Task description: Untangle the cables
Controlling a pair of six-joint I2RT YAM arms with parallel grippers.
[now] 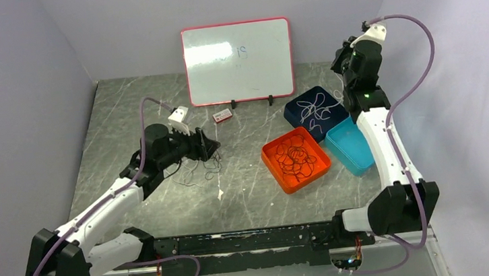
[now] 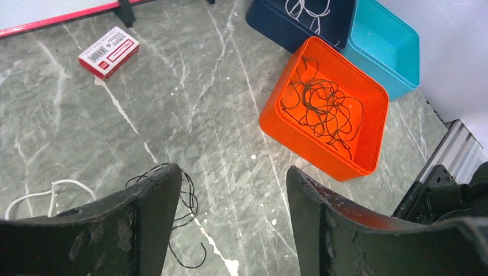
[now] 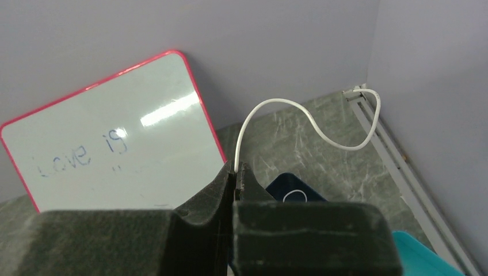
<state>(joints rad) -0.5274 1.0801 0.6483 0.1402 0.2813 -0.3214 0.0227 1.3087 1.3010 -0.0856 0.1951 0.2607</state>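
White cable (image 3: 276,101) arcing forward from right hand's (image 3: 236,170) pinch, left hand (image 2: 233,175) spread over black cables (image 2: 186,198).

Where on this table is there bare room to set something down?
Bare table lies between the loose black cables and the orange bin, and along the near strip in front of that bin. The back-left corner beside the whiteboard is free too. Crowded: the right side, where the navy bin and teal bin sit packed against it.
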